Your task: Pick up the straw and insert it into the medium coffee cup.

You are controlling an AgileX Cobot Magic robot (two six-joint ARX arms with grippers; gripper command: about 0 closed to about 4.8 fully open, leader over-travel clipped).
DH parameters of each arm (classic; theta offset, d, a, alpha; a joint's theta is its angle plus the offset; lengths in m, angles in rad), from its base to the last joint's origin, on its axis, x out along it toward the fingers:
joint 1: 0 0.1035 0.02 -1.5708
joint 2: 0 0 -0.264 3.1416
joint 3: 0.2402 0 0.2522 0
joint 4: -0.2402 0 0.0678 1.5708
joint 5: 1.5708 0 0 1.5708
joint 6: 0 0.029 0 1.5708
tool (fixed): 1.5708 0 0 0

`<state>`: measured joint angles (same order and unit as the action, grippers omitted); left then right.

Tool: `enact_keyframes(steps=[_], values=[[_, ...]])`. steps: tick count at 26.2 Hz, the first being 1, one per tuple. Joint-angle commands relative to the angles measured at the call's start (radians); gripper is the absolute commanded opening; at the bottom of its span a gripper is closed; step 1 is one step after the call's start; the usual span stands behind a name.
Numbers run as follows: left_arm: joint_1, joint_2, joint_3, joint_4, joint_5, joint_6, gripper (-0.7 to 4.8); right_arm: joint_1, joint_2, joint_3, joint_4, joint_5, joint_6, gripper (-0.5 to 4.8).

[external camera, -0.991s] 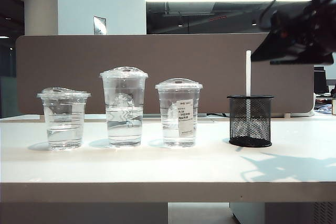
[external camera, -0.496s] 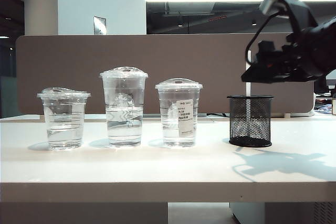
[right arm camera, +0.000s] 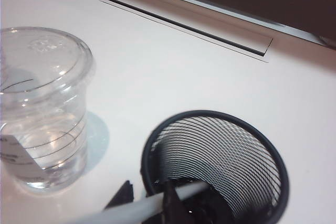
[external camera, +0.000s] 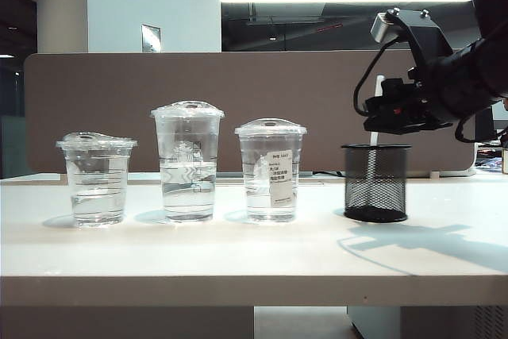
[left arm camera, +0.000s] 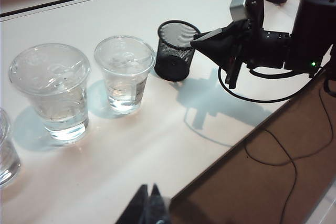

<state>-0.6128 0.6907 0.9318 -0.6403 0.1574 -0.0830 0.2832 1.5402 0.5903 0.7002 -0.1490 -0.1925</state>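
Note:
The white straw (right arm camera: 131,209) stands in the black mesh holder (external camera: 375,182); a short piece of the straw (external camera: 377,86) shows behind the right arm. My right gripper (right arm camera: 149,196) hangs just above the holder's rim (right arm camera: 220,150), its two fingers closed against the straw. That same gripper (left arm camera: 198,40) shows over the holder (left arm camera: 176,51) in the left wrist view. The medium coffee cup (external camera: 271,171), clear with a white label and domed lid, stands left of the holder. My left gripper (left arm camera: 149,191) is shut and empty near the table's front edge.
The tallest cup (external camera: 187,160) and the shortest cup (external camera: 96,179) stand in a row left of the medium cup, all holding water. A brown partition (external camera: 238,101) runs behind the table. A cable slot (right arm camera: 189,27) lies in the tabletop behind the holder.
My right arm has come down and leftwards from high at the right to the holder's top. Its jaws have closed round the straw. The left arm has kept still.

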Motion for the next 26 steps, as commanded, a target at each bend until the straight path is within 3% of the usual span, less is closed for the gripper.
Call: enact_keyframes(steps=[1,10,17,20,26], values=[[0.001,-0.002,0.002,0.005,0.004,-0.003,-0.05,0.001,0.001,0.015,0.02,0.001,0.0,0.54],[0.001,-0.002,0.002,0.006,0.003,-0.003,-0.05,0.001,-0.003,0.079,-0.011,0.002,-0.022,-0.01],[0.001,-0.002,0.002,0.006,0.003,-0.003,-0.04,0.001,-0.099,0.209,-0.339,-0.005,-0.03,-0.01],[0.001,-0.002,0.002,0.006,0.003,-0.003,-0.05,0.005,-0.193,0.358,-0.568,-0.075,-0.048,-0.01],[0.001,-0.002,0.002,0.006,0.003,-0.003,-0.04,0.024,-0.203,0.601,-0.814,-0.15,-0.047,-0.01]])
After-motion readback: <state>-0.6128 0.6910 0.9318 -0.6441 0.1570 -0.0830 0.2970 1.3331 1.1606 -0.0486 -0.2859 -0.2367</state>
